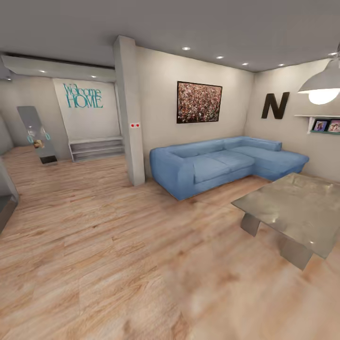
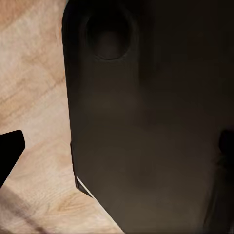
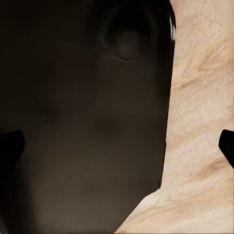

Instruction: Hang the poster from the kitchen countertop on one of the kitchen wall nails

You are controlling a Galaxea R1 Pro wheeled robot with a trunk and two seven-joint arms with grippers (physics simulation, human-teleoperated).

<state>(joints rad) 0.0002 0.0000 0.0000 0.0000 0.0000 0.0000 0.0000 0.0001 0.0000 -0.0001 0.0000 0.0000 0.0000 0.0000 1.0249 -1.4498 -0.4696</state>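
Note:
The poster and the kitchen countertop are out of view; I am in a living room. In the left wrist view my left gripper [image 2: 117,148] is open, one dark fingertip [image 2: 10,150] at each side edge, looking past a dark part of my own body [image 2: 146,122] to the wooden floor [image 2: 34,87]. My right gripper [image 3: 117,146] is open too, its fingertips [image 3: 227,146] wide apart over the same floor. Nothing sits between either pair of fingers.
A blue corner sofa [image 1: 226,163] stands against the far wall under a speckled brown-red painting [image 1: 199,102]. A grey stone low table [image 1: 297,208] is close on the right. A white pillar [image 1: 130,113] stands mid-room. Wooden floor [image 1: 118,245] stretches ahead and left toward a low shelf [image 1: 97,148].

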